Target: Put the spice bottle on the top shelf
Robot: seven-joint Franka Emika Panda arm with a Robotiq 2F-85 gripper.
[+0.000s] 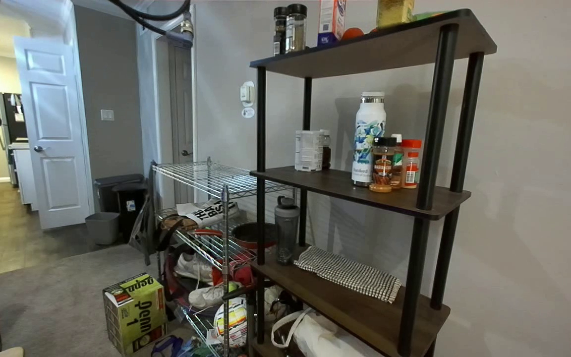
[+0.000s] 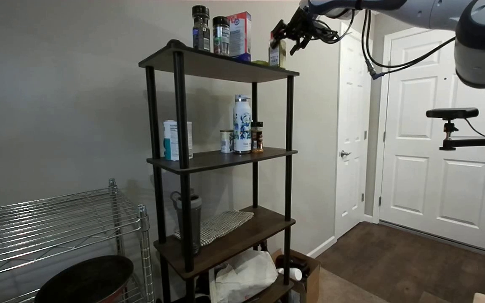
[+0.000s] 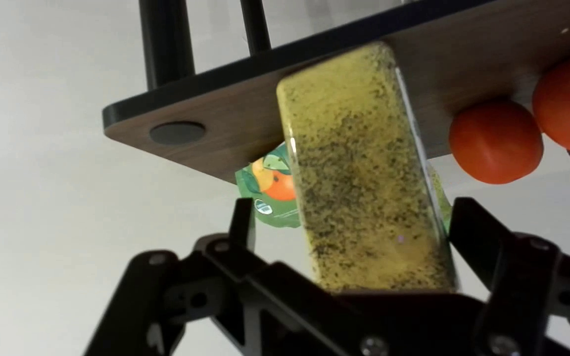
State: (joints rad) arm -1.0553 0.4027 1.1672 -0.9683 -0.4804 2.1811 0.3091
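My two black fingers (image 3: 480, 242) stand spread either side of one clear, rectangular spice bottle (image 3: 344, 89) holding yellow, black-flecked seasoning (image 3: 359, 193), upright on the dark wooden top shelf (image 3: 235, 116). Beyond: two round red fruits (image 3: 497, 141), one red-and-white box (image 2: 238, 35), two clear black-capped jars (image 2: 201, 35).

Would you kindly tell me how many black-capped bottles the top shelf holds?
2: in an exterior view, the taller-looking bottle stands leftmost on the top shelf, the shorter-looking bottle between it and the upright box. Others may be hidden.
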